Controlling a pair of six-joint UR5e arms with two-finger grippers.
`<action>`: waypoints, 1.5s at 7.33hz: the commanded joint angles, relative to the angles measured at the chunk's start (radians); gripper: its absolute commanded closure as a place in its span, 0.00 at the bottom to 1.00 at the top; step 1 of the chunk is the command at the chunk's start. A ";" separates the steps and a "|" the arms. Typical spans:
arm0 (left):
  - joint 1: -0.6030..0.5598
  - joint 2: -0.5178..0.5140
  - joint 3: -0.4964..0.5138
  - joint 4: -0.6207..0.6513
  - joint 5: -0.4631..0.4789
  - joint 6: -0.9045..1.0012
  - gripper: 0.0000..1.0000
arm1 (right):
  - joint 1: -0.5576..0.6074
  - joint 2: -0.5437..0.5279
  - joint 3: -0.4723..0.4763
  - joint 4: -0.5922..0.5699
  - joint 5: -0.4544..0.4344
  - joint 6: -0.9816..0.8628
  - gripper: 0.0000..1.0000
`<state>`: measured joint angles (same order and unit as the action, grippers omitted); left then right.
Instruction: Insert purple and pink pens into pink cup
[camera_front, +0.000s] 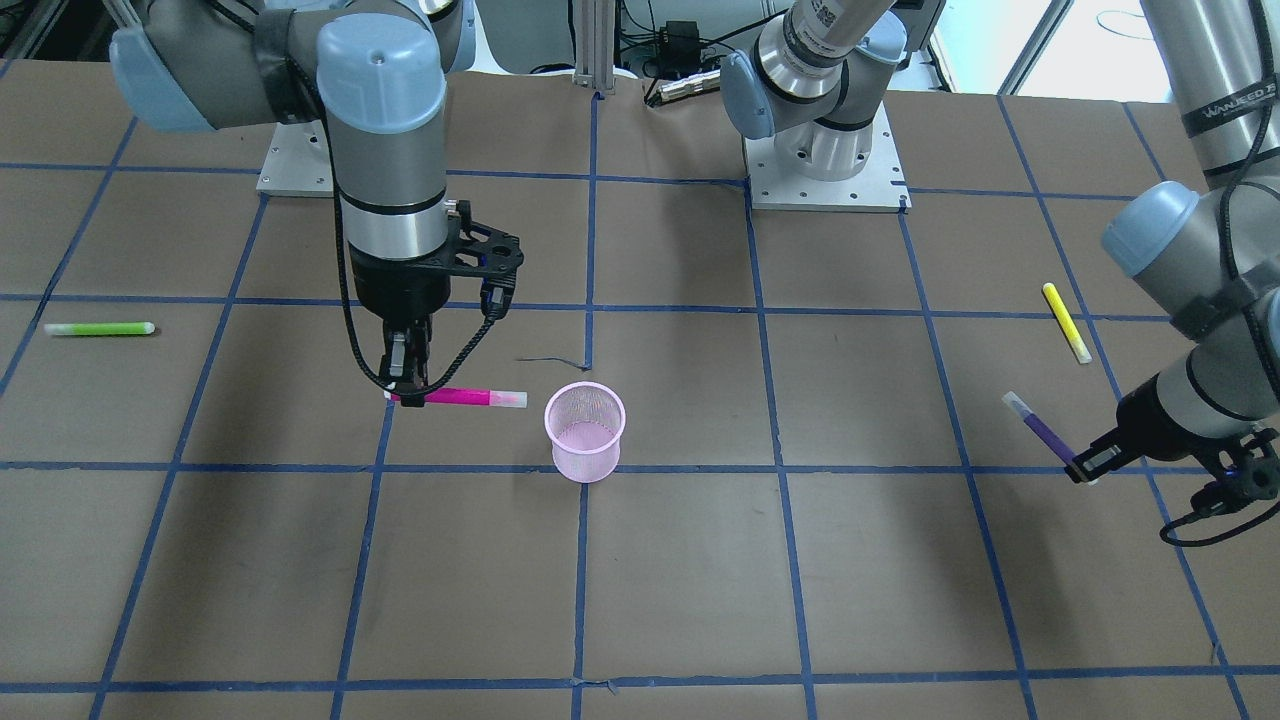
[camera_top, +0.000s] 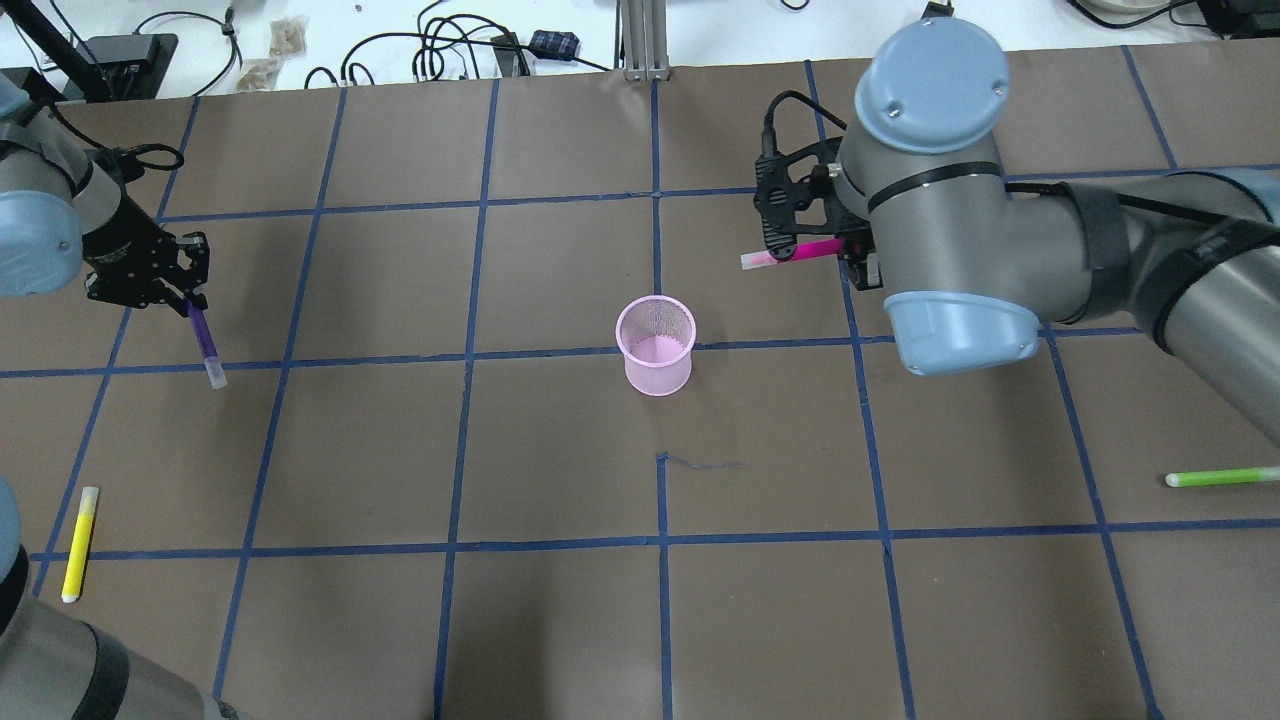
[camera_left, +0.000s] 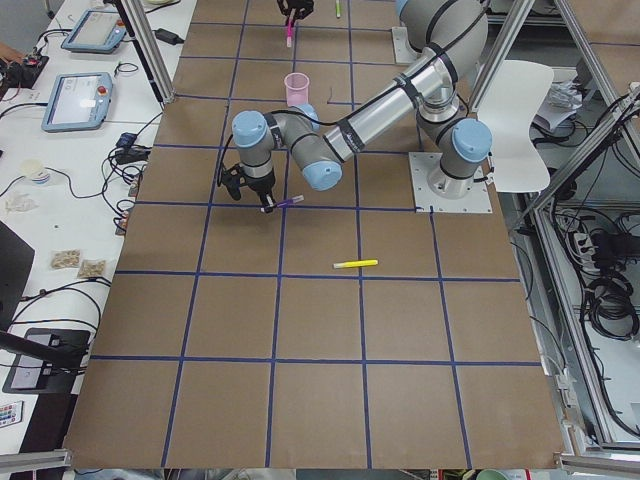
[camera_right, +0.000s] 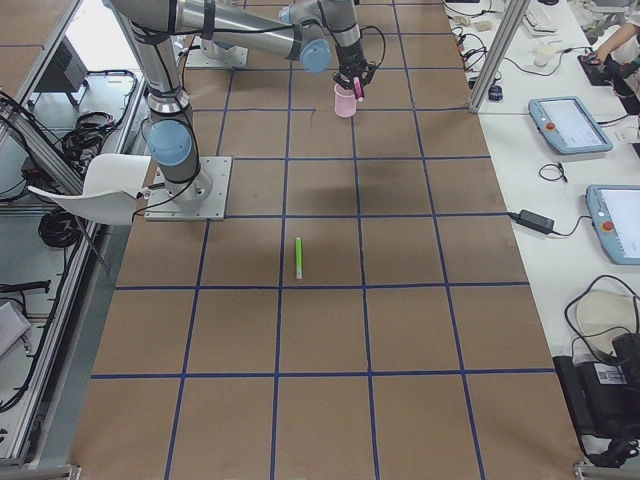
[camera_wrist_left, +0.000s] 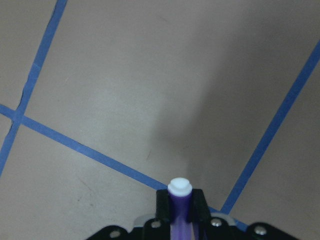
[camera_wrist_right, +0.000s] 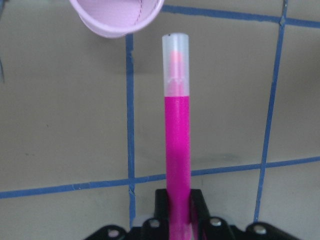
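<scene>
My right claw (camera_front: 408, 388): closed on 1 end of the pink pen (camera_front: 465, 397), which is held level.
Pink pen position: 2 o'clock from the pink cup (camera_top: 655, 345) in the overhead view, capped end nearest it, not touching.
My left claw (camera_top: 186, 300): clamped on the purple pen (camera_top: 204, 342), which is tilted.
Purple pen position: 9 o'clock from the cup, well apart.
Pink cup: upright.

The brown, blue-gridded table (camera_front: 700, 580) carries an upright pink cup (camera_front: 585, 432), a yellow pen (camera_front: 1066, 322) and a green pen (camera_front: 100, 329).
</scene>
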<state>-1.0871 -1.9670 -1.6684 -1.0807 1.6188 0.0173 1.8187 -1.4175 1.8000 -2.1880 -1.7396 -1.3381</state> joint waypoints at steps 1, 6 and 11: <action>-0.001 0.002 0.001 -0.001 -0.002 0.001 1.00 | 0.127 0.055 -0.086 0.105 -0.112 0.181 1.00; 0.004 -0.001 0.001 0.004 -0.005 0.024 1.00 | 0.310 0.210 -0.212 0.304 -0.407 0.310 1.00; 0.006 -0.004 -0.007 0.004 -0.010 0.024 1.00 | 0.321 0.301 -0.223 0.323 -0.448 0.373 1.00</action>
<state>-1.0815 -1.9709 -1.6717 -1.0769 1.6096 0.0414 2.1394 -1.1344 1.5798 -1.8616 -2.1844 -0.9705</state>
